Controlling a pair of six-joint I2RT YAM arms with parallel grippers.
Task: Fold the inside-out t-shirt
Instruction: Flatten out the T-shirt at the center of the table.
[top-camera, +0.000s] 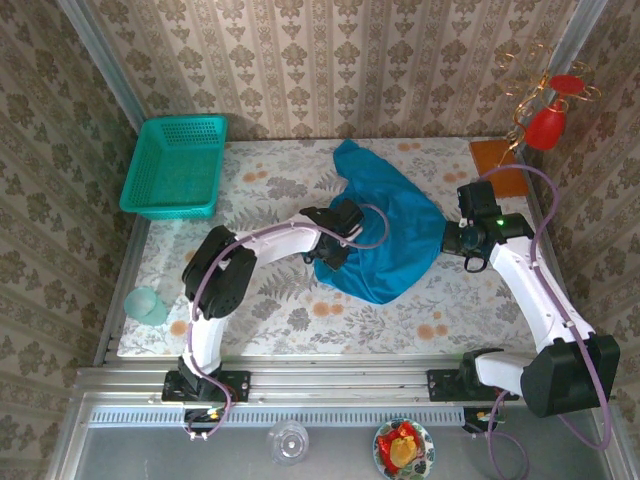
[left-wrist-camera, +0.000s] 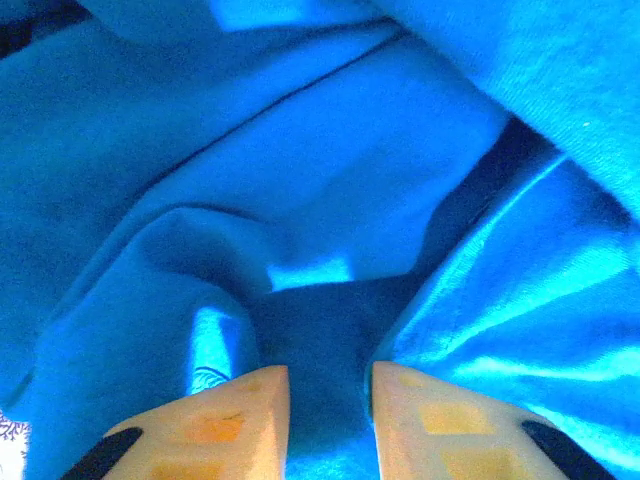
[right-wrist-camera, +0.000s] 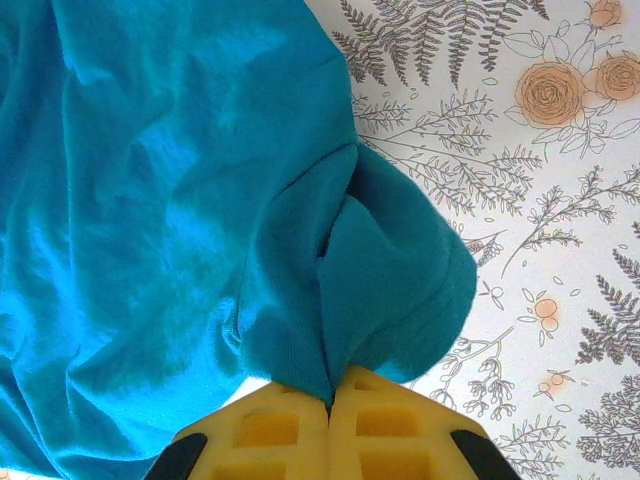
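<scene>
The inside-out t-shirt (top-camera: 385, 235) lies bunched in a teal-blue heap at the middle of the flowered table (top-camera: 280, 310). My left gripper (top-camera: 335, 242) is pushed into the heap's left edge. In the left wrist view its fingers (left-wrist-camera: 240, 415) stand a little apart and open (left-wrist-camera: 330, 375), with shaded t-shirt cloth (left-wrist-camera: 300, 180) lying in the gap and folds rising on both sides. My right gripper (top-camera: 452, 240) is at the heap's right edge. In the right wrist view it is shut (right-wrist-camera: 330, 400) on a pinched fold of the t-shirt (right-wrist-camera: 150, 200), which bulges just past the fingertips.
A green mesh basket (top-camera: 175, 165) stands at the back left corner. A brown mat (top-camera: 498, 165) lies at the back right, with red ornaments (top-camera: 548, 125) hanging above it. A pale teal cup (top-camera: 148, 305) sits at the table's left edge. A glass (top-camera: 288, 440) and a plate (top-camera: 403, 450) are below the rail.
</scene>
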